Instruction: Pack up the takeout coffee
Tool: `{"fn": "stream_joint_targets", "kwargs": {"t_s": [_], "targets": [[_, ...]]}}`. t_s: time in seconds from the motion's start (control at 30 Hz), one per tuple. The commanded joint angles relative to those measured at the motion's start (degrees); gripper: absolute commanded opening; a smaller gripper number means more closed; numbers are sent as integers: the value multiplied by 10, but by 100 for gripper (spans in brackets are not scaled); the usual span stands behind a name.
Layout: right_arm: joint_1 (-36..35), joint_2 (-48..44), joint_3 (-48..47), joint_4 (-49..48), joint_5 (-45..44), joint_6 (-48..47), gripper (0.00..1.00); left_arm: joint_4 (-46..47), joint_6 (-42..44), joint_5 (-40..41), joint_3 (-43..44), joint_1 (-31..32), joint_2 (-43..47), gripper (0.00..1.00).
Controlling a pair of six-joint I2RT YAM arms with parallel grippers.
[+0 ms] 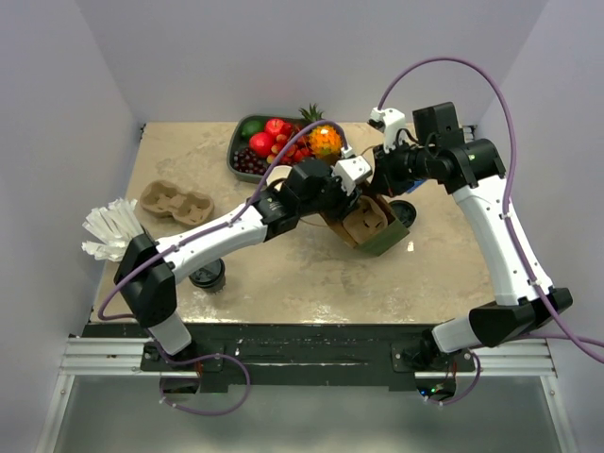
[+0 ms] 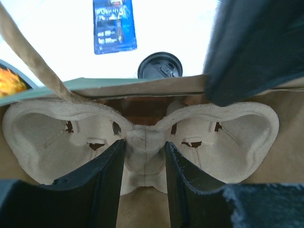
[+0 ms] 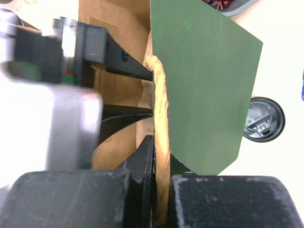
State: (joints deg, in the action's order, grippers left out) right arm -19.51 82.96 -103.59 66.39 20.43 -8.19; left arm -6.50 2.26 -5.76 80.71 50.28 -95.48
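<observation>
I find the takeout coffee (image 1: 207,275) at lower left of the top view. It stands upright, lid up, long axis vertical, just beside the left arm and well apart from the paper bag (image 1: 385,238) at centre. The left gripper (image 2: 145,145) pinches the central ridge of the pulp cup carrier (image 2: 232,137) inside that bag. The right gripper (image 3: 160,190) is clamped on the bag's twisted paper handle (image 3: 159,95). A second takeout coffee stands just right of the bag.
</observation>
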Motion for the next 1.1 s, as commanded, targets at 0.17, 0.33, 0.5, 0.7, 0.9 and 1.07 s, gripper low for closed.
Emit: {"fn": "stream_joint_targets", "kwargs": {"t_s": [0.17, 0.33, 0.5, 0.7, 0.9, 1.07], "targets": [[0, -3, -59, -3, -9, 2, 43, 17, -40, 22, 2, 0, -1, 0], [1, -1, -62, -6, -22, 2, 44, 16, -40, 17, -5, 0, 2, 0], [1, 6, -62, -13, -22, 3, 37, 16, -41, 11, -11, 0, 9, 0], [1, 27, -87, 13, -7, -17, 39, 17, -38, 15, -13, 0, 14, 0], [0, -4, -25, 30, 36, -30, 51, 18, -37, 14, -9, 0, 10, 0], [0, -5, -13, 33, 39, -37, 53, 19, -36, 16, -6, 0, 7, 0]]}}
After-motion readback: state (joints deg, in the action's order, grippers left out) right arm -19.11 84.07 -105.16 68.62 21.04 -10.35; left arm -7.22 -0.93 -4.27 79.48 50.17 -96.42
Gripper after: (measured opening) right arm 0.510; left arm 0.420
